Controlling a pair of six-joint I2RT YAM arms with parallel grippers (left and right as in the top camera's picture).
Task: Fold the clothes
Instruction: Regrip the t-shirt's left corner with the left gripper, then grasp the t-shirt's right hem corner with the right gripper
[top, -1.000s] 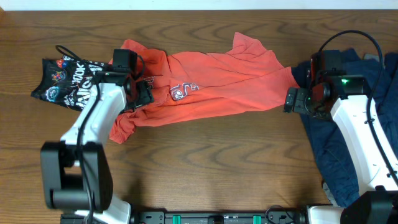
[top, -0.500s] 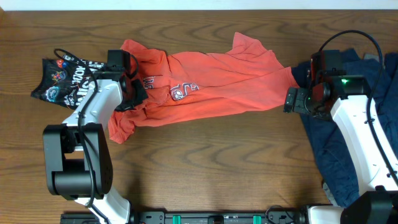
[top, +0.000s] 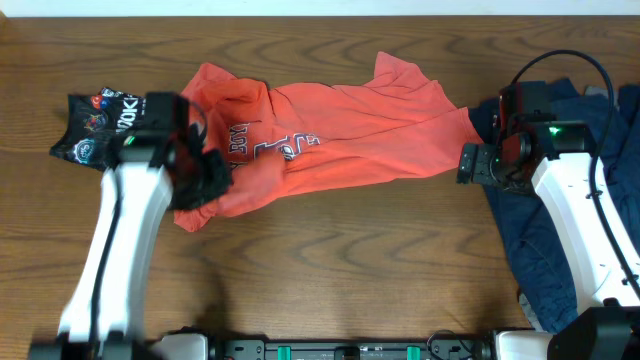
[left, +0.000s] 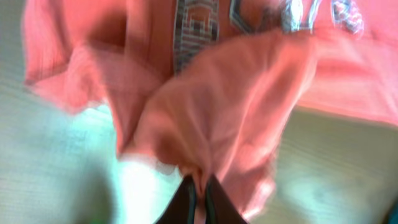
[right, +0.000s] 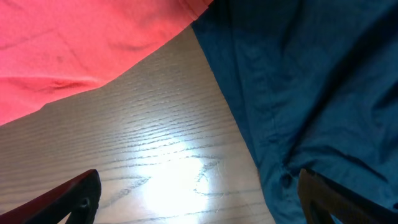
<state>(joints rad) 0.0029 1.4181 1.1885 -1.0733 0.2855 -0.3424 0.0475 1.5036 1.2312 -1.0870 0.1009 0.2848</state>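
The coral-red T-shirt (top: 340, 140) lies crumpled across the middle of the table, its white-and-navy lettering facing up. My left gripper (top: 210, 178) is at the shirt's left end. In the left wrist view its dark fingers (left: 198, 190) are shut on a pinched fold of the red fabric (left: 236, 93), which bunches above them. My right gripper (top: 468, 162) stands open just off the shirt's right edge. In the right wrist view its fingertips (right: 199, 199) are spread over bare wood, with the shirt (right: 74, 43) on one side and the navy garment (right: 311, 81) on the other.
A dark navy garment (top: 520, 230) lies along the right side under the right arm. A small black printed garment (top: 95, 130) sits at the far left, beside the left arm. Bare wooden table (top: 340, 270) runs along the front.
The left gripper has shut on the shirt's left part and moved toward the front, pulling the fabric and uncovering more lettering. The right arm has not moved.
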